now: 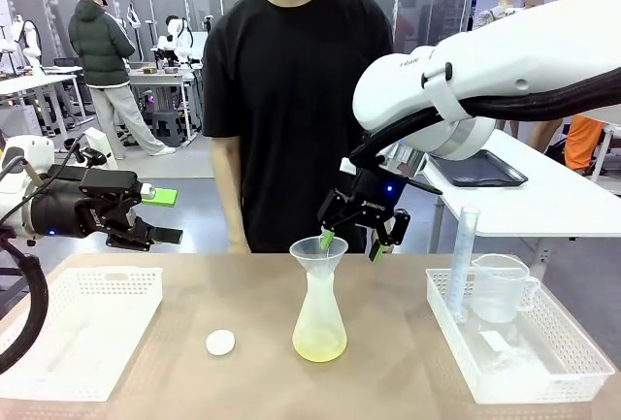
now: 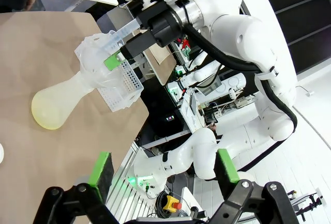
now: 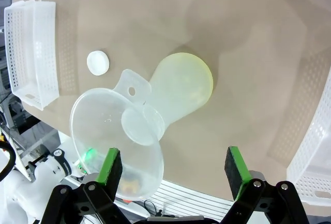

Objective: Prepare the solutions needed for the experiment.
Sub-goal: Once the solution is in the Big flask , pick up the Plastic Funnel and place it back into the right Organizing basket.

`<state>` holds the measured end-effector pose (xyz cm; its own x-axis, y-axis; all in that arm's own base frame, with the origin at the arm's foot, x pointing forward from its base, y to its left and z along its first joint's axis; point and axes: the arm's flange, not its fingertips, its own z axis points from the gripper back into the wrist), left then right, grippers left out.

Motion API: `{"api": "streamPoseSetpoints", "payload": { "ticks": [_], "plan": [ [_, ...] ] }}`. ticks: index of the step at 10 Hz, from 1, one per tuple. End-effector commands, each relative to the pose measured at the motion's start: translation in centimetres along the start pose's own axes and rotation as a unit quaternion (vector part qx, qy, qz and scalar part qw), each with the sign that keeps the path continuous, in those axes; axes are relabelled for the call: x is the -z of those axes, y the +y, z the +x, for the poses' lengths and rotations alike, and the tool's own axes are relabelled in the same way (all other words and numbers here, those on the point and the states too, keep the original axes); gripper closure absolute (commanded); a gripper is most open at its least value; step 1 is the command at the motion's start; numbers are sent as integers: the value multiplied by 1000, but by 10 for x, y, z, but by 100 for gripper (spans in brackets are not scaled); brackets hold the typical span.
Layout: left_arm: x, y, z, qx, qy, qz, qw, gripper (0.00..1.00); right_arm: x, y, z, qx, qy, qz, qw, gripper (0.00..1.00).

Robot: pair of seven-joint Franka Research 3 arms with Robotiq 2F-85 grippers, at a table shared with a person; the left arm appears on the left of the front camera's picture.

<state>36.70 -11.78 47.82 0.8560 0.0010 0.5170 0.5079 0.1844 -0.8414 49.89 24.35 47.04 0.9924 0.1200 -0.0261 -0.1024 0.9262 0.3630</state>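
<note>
A translucent white conical flask (image 1: 318, 308) stands mid-table with a clear plastic funnel (image 1: 318, 248) in its neck. The solutions (image 1: 319, 345) form a shallow pale yellow-green layer at its bottom. My right gripper (image 1: 351, 242) hangs open just above and right of the funnel's rim, holding nothing. In the right wrist view its fingers (image 3: 110, 166) straddle the funnel's rim from above. My left gripper (image 1: 160, 216) is open and empty, raised at the table's left and pointing toward the flask (image 2: 57, 105).
A round white stopper disc (image 1: 220, 342) lies left of the flask. One white basket (image 1: 78, 328) sits at the left. Another white basket (image 1: 572, 357) at the right holds a measuring cylinder (image 1: 464, 260) and a beaker (image 1: 500, 289). A person stands at the far edge.
</note>
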Motion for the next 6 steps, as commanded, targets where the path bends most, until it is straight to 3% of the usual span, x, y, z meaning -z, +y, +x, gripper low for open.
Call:
{"api": "streamPoseSetpoints", "payload": {
  "ticks": [1,6],
  "plan": [
    [2,-2,1,-4,-8,-11,1000,0,6,4,-1,24,-11,10,1000,0],
    [2,-2,1,-4,-8,-11,1000,0,12,7,-6,40,2,16,999,43]
  ]
}}
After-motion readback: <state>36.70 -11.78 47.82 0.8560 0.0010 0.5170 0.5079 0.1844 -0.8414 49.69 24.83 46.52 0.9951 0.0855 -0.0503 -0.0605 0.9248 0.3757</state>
